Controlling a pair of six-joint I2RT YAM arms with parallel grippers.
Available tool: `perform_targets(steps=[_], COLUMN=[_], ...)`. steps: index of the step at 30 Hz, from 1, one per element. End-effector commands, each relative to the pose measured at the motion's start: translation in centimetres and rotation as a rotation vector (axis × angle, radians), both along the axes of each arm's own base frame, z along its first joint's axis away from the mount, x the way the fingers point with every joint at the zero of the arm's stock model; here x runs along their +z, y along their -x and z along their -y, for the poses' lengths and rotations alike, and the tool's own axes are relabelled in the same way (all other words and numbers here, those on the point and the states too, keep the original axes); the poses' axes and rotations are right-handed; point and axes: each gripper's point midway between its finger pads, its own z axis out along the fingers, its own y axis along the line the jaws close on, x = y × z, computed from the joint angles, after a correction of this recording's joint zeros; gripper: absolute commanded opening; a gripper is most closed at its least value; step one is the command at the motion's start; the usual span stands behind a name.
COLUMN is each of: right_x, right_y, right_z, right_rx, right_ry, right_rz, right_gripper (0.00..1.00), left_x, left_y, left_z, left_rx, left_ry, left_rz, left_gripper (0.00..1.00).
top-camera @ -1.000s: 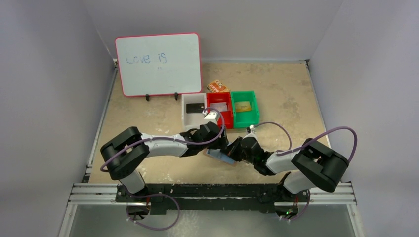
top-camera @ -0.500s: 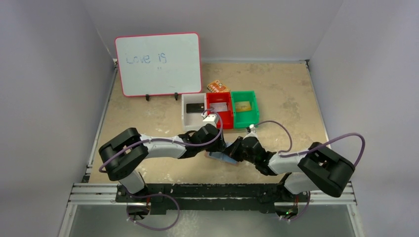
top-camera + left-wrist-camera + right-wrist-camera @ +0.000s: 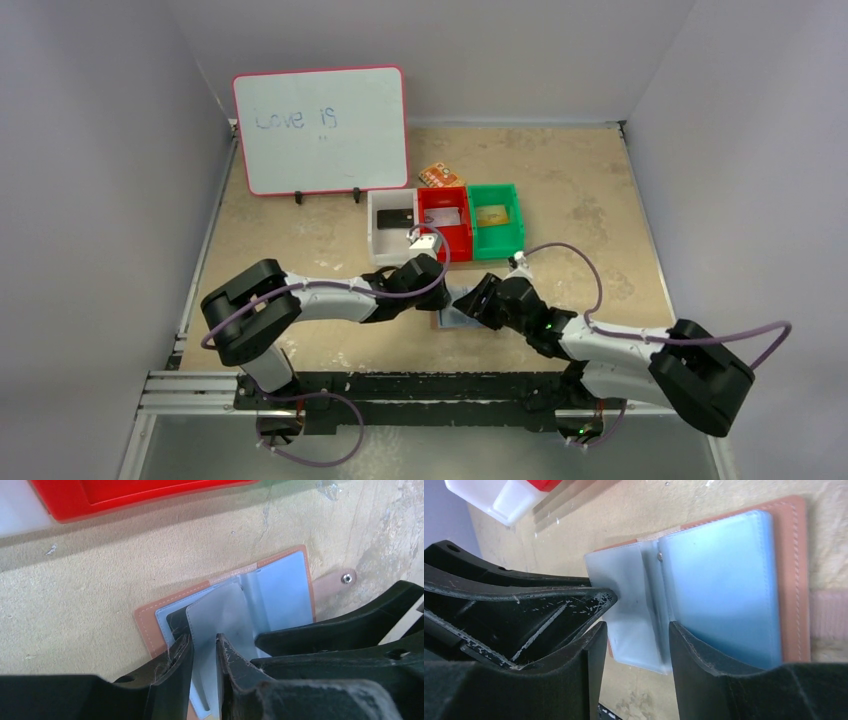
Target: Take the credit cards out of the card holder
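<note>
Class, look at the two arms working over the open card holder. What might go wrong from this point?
The left gripper straddles only a thin pale sleeve; a pull may lift the whole card holder or tear the sleeve instead of freeing a card. The right gripper stands open, so the holder may slide. Both grippers' fingers crowd close together and might collide.

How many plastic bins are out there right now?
3, side by side in a row: the white bin on the left, the red bin in the middle, the green bin on the right. None seems hidden.
</note>
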Motion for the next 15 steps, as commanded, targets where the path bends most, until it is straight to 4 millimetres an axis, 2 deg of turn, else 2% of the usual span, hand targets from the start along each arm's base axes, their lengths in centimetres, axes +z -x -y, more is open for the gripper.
perform_targets(steps=[1, 9, 15], right_x=[0.1, 3.4, 3.3], right_y=[-0.2, -0.9, -1.4], right_z=[2.3, 4.1, 8.7], right_rx=[-0.075, -0.159, -0.373], right_ry=[0.084, 0.08, 0.208], right_rz=[-0.004, 0.071, 0.046], right_gripper=[0.52, 0.53, 0.54], left_x=[1.2, 3.0, 4.4], left_y=[-0.1, 0.6, 1.3], left_z=[0.6, 3.2, 5.9], left_rx=[0.004, -0.072, -0.135], left_ry=[0.036, 0.103, 0.159], left_rz=[0.011, 0.007, 0.004], left_gripper=[0.23, 0.24, 0.26])
